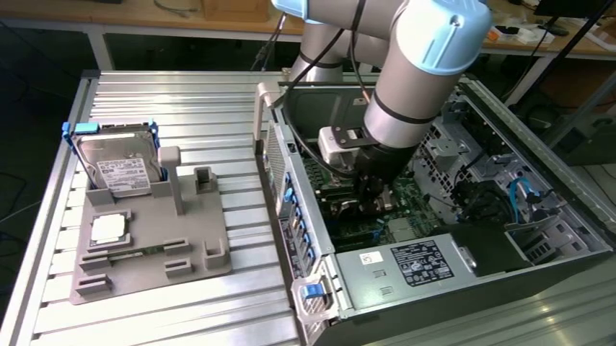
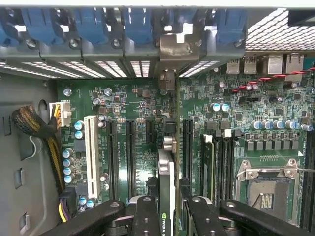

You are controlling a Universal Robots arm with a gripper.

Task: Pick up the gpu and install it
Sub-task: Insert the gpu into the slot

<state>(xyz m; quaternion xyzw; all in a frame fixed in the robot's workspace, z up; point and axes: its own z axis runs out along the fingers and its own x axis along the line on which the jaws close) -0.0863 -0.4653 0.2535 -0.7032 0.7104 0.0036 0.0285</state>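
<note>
- Gpu (image 2: 166,187) is seen edge-on at the lower centre of the wrist view, clamped between the gripper (image 2: 167,216) fingers (image 2: 145,216) and held upright above the motherboard (image 2: 142,137).
- Its metal bracket (image 2: 167,78) is seen reaching up to the blue-clipped rear slots (image 2: 138,29) at the top of the frame.
- In the exterior view the gripper (image 1: 371,205) is seen deep inside the case (image 1: 405,267), at centre frame.
- Whether the card edge is already seated in a slot cannot be told.
- Misalignment is judged the main risk: if the card edge is off the slot line, the connector or board could be stressed when pressed.
- A tilted card could be left half seated, or the bracket could catch on the rear frame.
- Slipping in the grip under push force is also possible.
- Cables (image 1: 524,194) at the exterior view's right are judged well apart.
</note>
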